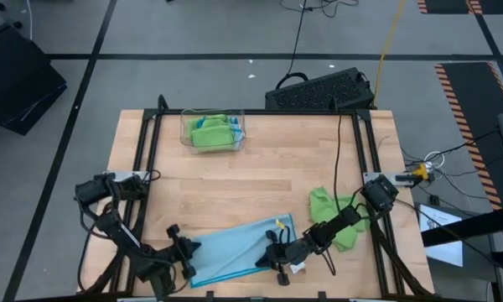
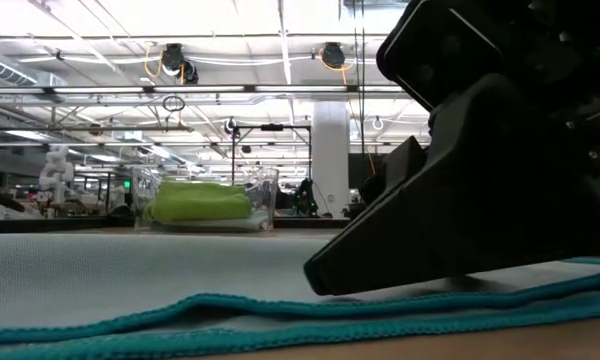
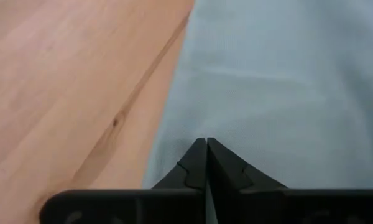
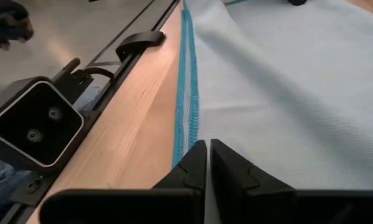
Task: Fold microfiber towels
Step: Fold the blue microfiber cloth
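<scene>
High view | left gripper [image 1: 187, 256] pinched on light blue towel's [image 1: 239, 245] left edge | right gripper [image 1: 274, 254] clamped on its near edge

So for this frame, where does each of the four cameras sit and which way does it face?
High view: overhead, straight down on the wooden table; both arms show, left hand and right hand on the light blue towel.
Low view: table height, level across the blue towel toward the clear tray; an arm fills the right.
Left wrist view: over the left hand, shut on blue cloth.
Right wrist view: over the right hand, shut at the towel's stitched edge.
All four share the blue towel.
</scene>
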